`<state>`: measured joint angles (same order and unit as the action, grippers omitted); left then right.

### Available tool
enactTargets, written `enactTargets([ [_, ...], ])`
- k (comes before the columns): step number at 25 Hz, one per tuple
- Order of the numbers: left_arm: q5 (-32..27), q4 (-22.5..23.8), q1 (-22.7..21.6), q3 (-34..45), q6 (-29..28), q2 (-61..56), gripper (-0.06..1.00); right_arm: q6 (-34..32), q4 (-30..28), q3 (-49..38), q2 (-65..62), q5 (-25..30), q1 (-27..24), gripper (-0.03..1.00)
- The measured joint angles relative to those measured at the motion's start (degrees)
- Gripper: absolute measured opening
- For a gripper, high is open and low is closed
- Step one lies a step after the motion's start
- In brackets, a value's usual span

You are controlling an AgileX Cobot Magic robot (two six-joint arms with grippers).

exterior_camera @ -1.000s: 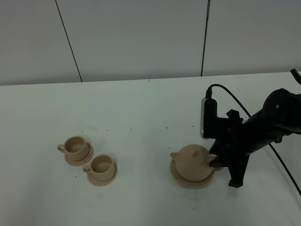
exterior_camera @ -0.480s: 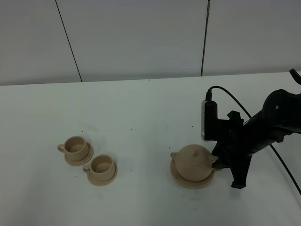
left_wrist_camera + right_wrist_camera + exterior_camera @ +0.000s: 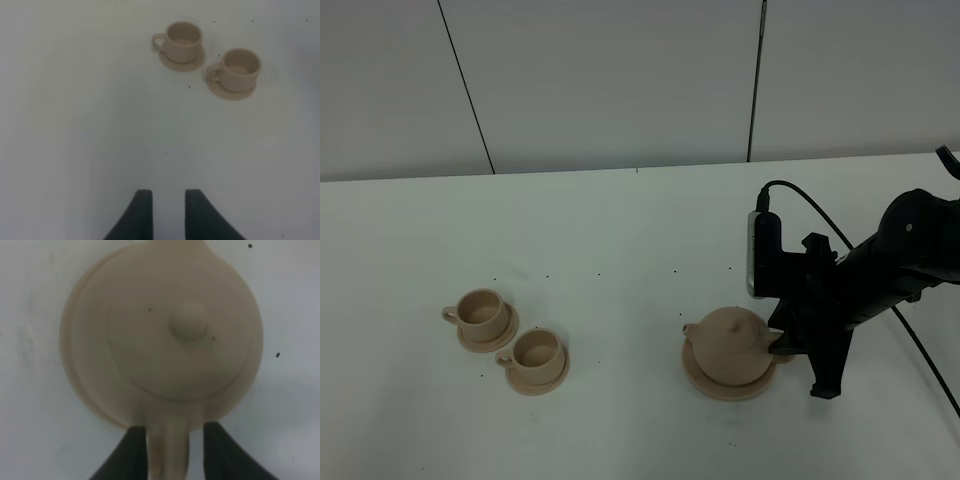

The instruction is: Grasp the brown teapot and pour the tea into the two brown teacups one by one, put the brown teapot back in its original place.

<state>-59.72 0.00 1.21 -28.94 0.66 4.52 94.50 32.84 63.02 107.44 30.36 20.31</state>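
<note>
The brown teapot [image 3: 728, 340] stands on its wide saucer [image 3: 705, 380], the original place, right of centre on the table. My right gripper [image 3: 782, 345] is at the pot's handle on its right side. In the right wrist view the teapot [image 3: 165, 335] fills the frame and the gripper [image 3: 175, 440] has one finger on each side of the loop handle [image 3: 167, 450], jaws apart, a small gap on one side. The two brown teacups [image 3: 480, 312] [image 3: 537, 352] sit on their saucers at the left. My left gripper [image 3: 167, 200] is empty, fingers a little apart, with the cups [image 3: 184, 37] [image 3: 241, 65] far ahead of it.
A white table [image 3: 620, 240] carries everything, with a pale panelled wall behind it. A black cable [image 3: 820, 210] loops over the right arm. The left arm is out of the exterior view.
The right gripper shifted slightly at the teapot's handle, a little right and then back in. The teapot, cups and left gripper have not moved.
</note>
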Motion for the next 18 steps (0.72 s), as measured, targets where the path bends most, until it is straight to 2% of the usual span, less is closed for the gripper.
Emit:
enactTargets([
  [18,0.0,0.0,0.0,0.0,0.0,0.0,0.23,1.5,1.5,0.0,0.0,-0.1,0.0,0.24],
])
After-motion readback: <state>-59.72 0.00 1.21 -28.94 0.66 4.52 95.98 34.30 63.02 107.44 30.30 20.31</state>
